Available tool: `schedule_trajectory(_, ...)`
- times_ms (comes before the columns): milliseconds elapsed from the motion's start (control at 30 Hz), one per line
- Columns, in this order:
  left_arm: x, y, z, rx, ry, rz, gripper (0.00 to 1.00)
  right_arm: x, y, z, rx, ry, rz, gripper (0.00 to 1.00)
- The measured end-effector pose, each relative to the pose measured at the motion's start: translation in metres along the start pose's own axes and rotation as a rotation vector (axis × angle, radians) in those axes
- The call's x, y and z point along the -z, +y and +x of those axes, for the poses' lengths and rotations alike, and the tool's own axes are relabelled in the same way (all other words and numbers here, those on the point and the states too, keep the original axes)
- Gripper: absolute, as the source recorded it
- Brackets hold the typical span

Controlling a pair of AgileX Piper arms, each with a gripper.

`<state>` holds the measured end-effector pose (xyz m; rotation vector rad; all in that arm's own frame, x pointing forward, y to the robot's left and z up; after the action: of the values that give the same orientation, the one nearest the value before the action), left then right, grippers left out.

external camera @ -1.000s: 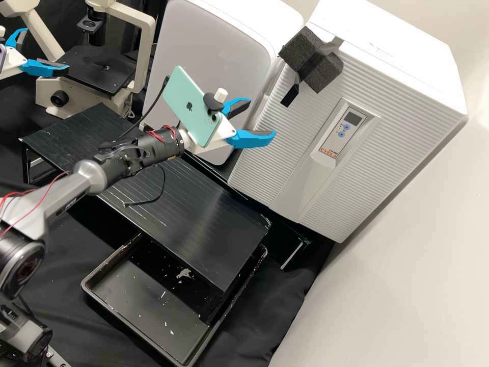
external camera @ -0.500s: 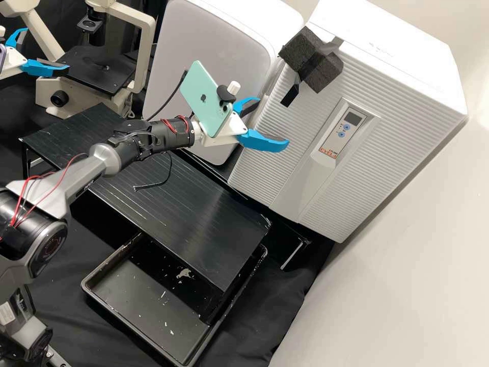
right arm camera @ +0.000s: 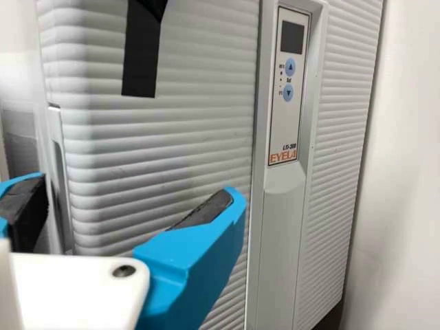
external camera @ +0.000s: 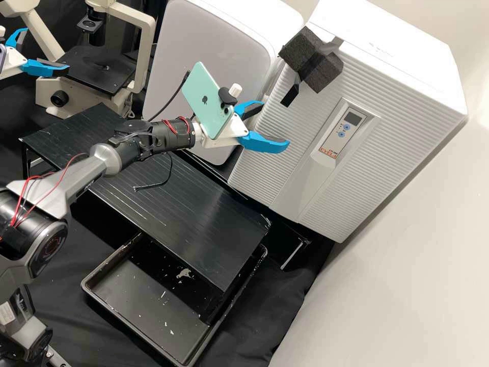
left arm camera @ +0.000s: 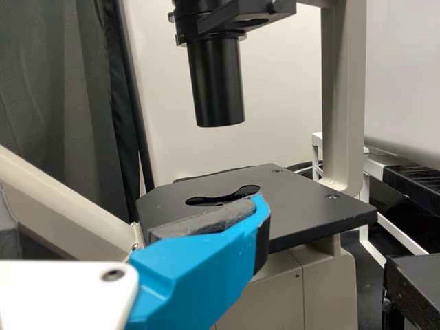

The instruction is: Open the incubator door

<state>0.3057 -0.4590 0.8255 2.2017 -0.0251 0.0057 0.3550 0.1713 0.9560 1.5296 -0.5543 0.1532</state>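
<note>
The incubator (external camera: 402, 56) stands at the right of the high view, beside the pale wall and beyond the black stand (external camera: 188, 204). Its ribbed door (external camera: 270, 176) is shut, with the control panel (external camera: 338, 133) set into the front. A dark foam block (external camera: 313, 60) sits at the upper corner nearest the white box (external camera: 214, 51), and a black strap (external camera: 290, 95) hangs down over the door.

The right gripper (external camera: 275, 125) is in front of the door's edge on the white box's side, its two fingers spread apart with nothing between them. In the right wrist view, one finger (right arm camera: 196, 251) overlaps the ribbed face and the other (right arm camera: 24, 213) lies past the door's side edge; whether either touches is impossible to tell. A mint-green phone (external camera: 206, 102) is mounted behind the fingers.

The left gripper (external camera: 47, 50) is well apart from the incubator, by the microscope (external camera: 53, 92), its fingers parted and empty. In the left wrist view, one of its fingers overlaps the microscope's black stage (left arm camera: 309, 206).

A black tray (external camera: 97, 302) lies partly under the stand, on black cloth (external camera: 265, 331).
</note>
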Motion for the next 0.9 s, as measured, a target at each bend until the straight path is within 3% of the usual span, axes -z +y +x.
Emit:
schedule_trajectory(367, 0.0, 0.0, 0.0, 0.0, 0.0, 0.0, 1.0, 0.0012, -0.0019, -0.001, 0.012, 0.003, -0.004, 0.0)
schedule_trajectory(600, 0.0, 0.0, 0.0, 0.0, 0.0, 0.0, 1.0, 0.0017, -0.003, -0.0014, 0.021, 0.005, -0.029, 0.0)
schedule_trajectory(767, 0.0, 0.0, 0.0, 0.0, 0.0, 0.0, 1.0, 0.0035, -0.0013, -0.001, 0.027, -0.008, -0.008, 0.0)
schedule_trajectory(900, 0.0, 0.0, 0.0, 0.0, 0.0, 0.0, 1.0, 0.0043, -0.0014, -0.0013, 0.029, -0.009, -0.015, 0.0)
